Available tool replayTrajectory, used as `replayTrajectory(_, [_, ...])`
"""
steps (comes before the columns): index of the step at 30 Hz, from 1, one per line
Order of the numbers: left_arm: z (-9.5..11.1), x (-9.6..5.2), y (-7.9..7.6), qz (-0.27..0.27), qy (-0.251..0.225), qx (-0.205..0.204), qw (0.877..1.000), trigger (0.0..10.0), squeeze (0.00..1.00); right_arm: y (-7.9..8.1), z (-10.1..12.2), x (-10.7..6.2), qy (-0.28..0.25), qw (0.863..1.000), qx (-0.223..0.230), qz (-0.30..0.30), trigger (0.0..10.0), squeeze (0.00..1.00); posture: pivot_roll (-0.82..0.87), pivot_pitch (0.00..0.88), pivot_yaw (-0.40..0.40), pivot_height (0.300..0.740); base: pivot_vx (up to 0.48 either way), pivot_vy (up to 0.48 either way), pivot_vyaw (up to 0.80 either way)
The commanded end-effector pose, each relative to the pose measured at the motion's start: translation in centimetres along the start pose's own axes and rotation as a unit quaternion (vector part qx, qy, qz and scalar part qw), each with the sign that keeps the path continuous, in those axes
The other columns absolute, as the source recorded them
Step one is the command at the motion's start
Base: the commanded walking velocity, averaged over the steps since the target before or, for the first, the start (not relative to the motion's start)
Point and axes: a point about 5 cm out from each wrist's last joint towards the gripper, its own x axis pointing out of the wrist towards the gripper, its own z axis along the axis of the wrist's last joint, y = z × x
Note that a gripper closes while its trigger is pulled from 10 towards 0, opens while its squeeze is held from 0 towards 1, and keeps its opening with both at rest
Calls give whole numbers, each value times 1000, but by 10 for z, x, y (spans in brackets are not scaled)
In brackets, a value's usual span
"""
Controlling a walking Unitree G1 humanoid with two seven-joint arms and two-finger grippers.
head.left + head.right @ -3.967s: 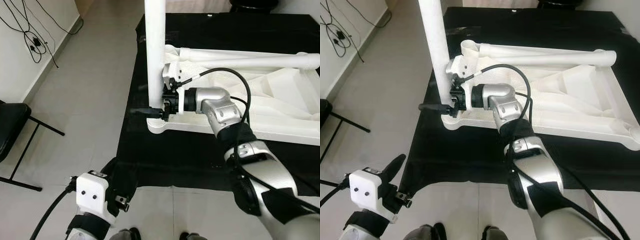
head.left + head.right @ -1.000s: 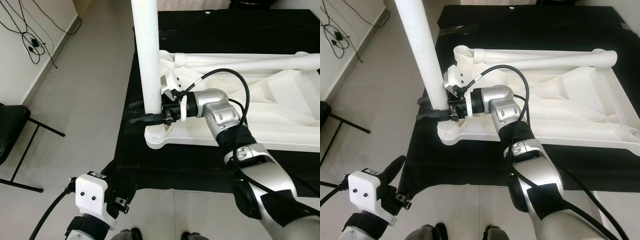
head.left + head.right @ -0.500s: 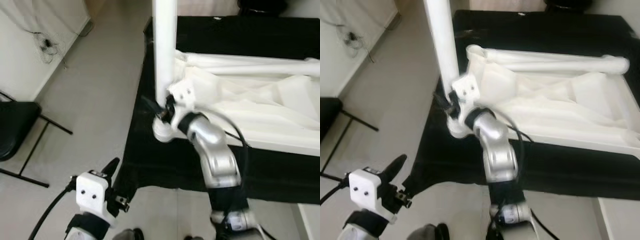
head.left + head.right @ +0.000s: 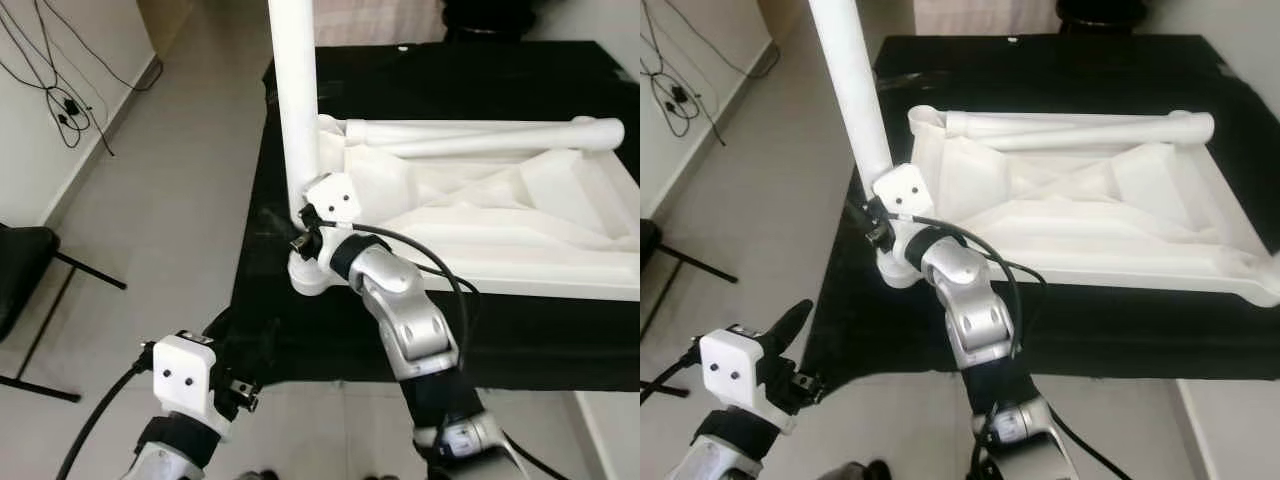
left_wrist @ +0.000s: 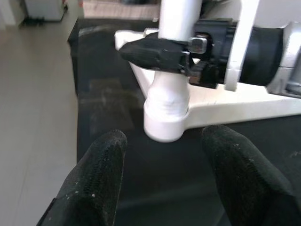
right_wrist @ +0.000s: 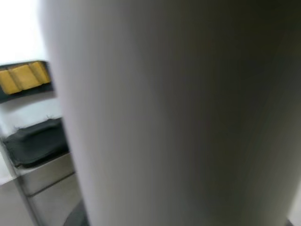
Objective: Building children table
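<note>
Left eye view showed a black mat (image 4: 330, 330) spread over a table, filling the middle and right of the frame. On it lay the white tabletop (image 4: 480, 220), upside down like a shallow tray, its raised rim enclosing moulded ribs that crossed in an X. Inside, along the upper rim, lay a loose leg (image 4: 480, 135), a long white tube running from upper centre to the right edge. A second leg (image 4: 296, 110) stood upright in the round socket (image 4: 308, 275) at the tabletop's lower-left corner, rising out of the top of the frame; it was plain, smooth and white.

The right arm reached up from bottom centre, and the right gripper (image 4: 302, 238) was clamped around the base of the upright leg just above the socket, one black finger (image 5: 153, 49) crossing the tube in the left wrist view. The right wrist view showed that pale tube very close and blurred.

The left gripper (image 5: 162, 181) hung at the lower left over the mat's edge, its two fingers spread apart and holding nothing, aimed at the socket from a short way off.

A black chair (image 4: 20, 280) sat at the left edge, and cables (image 4: 60, 80) trailed down the wall at upper left.
</note>
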Motion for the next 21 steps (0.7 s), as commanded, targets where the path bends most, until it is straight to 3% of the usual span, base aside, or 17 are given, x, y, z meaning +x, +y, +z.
replayTrajectory(1, [-3, -2, 1, 4, 10, -1, 1000, 10000, 0, 16, 15, 9, -24, 999, 20, 36, 10000, 1000, 65, 210, -6, 740, 0, 0, 0])
replayTrajectory(2, [-3, -2, 0, 4, 9, -2, 1000, 10000, 0, 13, 22, 10, -34, 996, 14, 82, 10000, 1000, 75, 215, -8, 740, 0, 0, 0])
replayTrajectory(3, [-3, -2, 0, 4, 9, -2, 1000, 10000, 0, 13, 22, 10, -34, 996, 14, 82, 10000, 1000, 75, 215, -8, 740, 0, 0, 0])
replayTrajectory(4, [-3, -2, -1, 3, 9, -2, 1000, 10000, 0, 9, 30, 11, -45, 989, -7, 143, 10000, 294, 77, 215, -9, 740, 0, 0, 0])
replayTrajectory(5, [-3, -2, -1, 3, 9, -2, 1000, 10000, 0, 9, 30, 11, -45, 989, -7, 143, 10000, 294, 77, 215, -9, 740, 0, 0, 0])
replayTrajectory(6, [-3, -2, -1, 3, 9, -3, 1000, 10000, 0, 6, 36, 11, -52, 981, -23, 184, 10000, 294, 77, 215, -9, 740, 0, 0, 0])
replayTrajectory(7, [-2, -3, -2, 3, 9, -3, 1000, 10000, 0, 3, 41, 11, -54, 970, -34, 233, 10000, 0, 89, 220, -11, 740, 0, 0, 0])
replayTrajectory(9, [-2, -3, -3, 3, 8, -3, 1000, 10000, 0, -2, 45, 13, -50, 956, -49, 286, 10000, 0, 99, 224, -7, 740, 0, 0, 0])
replayTrajectory(11, [-2, -3, -3, 3, 8, -3, 1000, 10000, 0, -2, 45, 13, -50, 956, -49, 286, 10000, 0, 99, 224, -7, 740, 0, 0, 0])
replayTrajectory(12, [-1, -3, -3, 3, 9, -3, 1000, 10000, 0, -4, 46, 12, -40, 943, -65, 325, 10000, 0, 112, 225, -4, 740, 0, 0, 0])
replayTrajectory(13, [-1, -4, -4, 3, 10, -3, 1000, 10000, 0, -6, 47, 10, -24, 920, -77, 383, 10000, 0, 125, 232, -11, 740, 0, 0, 0])
replayTrajectory(15, [-1, -4, -4, 3, 10, -3, 1000, 10000, 0, -6, 47, 10, -24, 920, -77, 383, 10000, 0, 125, 232, -11, 740, 0, 0, 0])
replayTrajectory(16, [0, -6, -4, 2, 10, -3, 1000, 10000, 0, -8, 48, 8, -12, 903, -82, 422, 10000, 0, 132, 236, -13, 740, 0, 0, 0])
replayTrajectory(17, [0, -7, -5, 3, 11, -3, 1000, 10000, 0, -12, 52, 10, -8, 897, -81, 435, 10000, 0, 138, 243, -14, 740, 0, 0, 0])
replayTrajectory(21, [1, -9, -7, 4, 13, -3, 1000, 10000, 0, -16, 58, 16, -6, 895, -67, 441, 10000, 0, 143, 248, -13, 740, 0, 0, 0])
